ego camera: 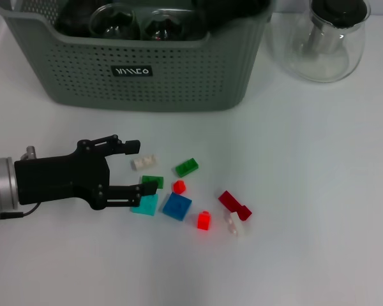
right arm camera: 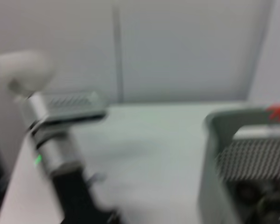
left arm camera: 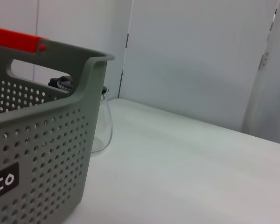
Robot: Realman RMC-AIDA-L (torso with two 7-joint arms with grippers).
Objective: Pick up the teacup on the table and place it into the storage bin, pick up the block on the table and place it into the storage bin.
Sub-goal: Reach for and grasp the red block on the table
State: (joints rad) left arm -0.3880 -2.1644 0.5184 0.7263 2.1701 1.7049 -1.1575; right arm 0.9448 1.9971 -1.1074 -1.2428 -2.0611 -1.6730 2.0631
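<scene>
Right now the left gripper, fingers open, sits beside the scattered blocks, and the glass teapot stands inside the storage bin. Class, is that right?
Not quite. The head view shows the glass teapot standing on the table beside the storage bin, not inside it. The left gripper does sit open beside the scattered blocks.

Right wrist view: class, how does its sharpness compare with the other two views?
Right wrist view: smeared throughout, the storage bin soft-edged. Head view: sharp, the left pincer open beside crisp blocks. Left wrist view: clear, the bin's holes distinct.
</scene>
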